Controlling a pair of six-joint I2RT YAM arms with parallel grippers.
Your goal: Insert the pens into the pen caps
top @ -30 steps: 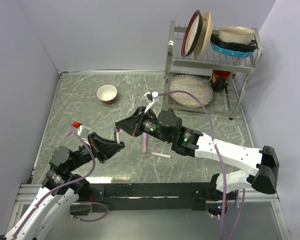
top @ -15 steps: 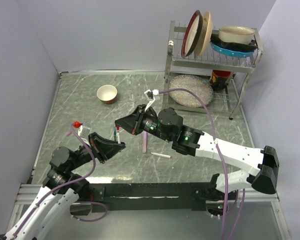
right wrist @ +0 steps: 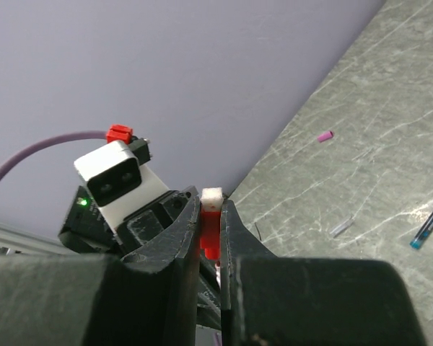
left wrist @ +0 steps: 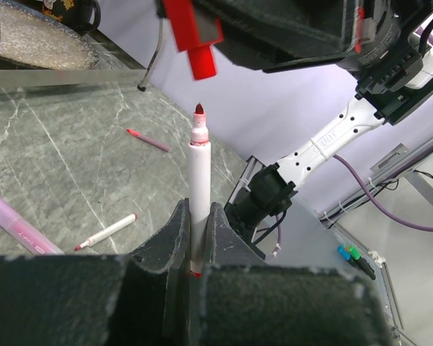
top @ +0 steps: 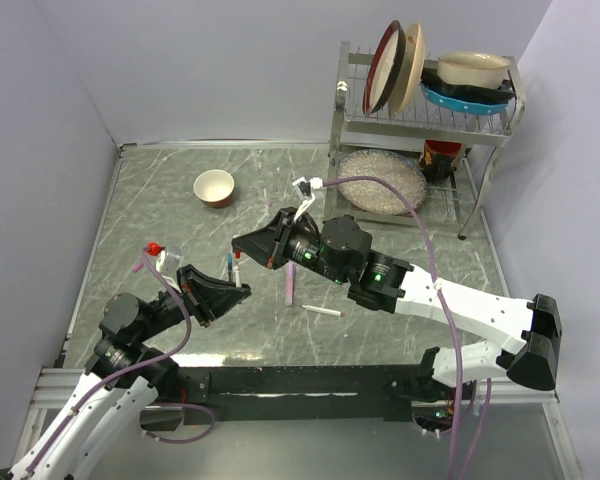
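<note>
My left gripper [left wrist: 200,210] [top: 230,284] is shut on a white-barrelled pen [left wrist: 199,180], held upright with its red tip up. My right gripper [right wrist: 211,209] [top: 240,243] is shut on the red pen cap [right wrist: 210,232]. In the left wrist view the cap [left wrist: 193,40] hangs just above the pen tip, a little to the left, with a small gap between them. A lilac marker [top: 290,283] and a white pen [top: 323,312] lie on the table right of the grippers. A small pink cap [right wrist: 323,135] and a blue pen [right wrist: 429,224] lie further off.
A small bowl [top: 214,187] stands at the back left. A wire dish rack [top: 420,120] with plates and bowls stands at the back right, with a glass dish [top: 381,180] under it. A thin red pen [left wrist: 148,139] lies on the marble tabletop [top: 400,250].
The right arm has shifted slightly, keeping the red cap over the pen tip. The left arm has not visibly moved.
</note>
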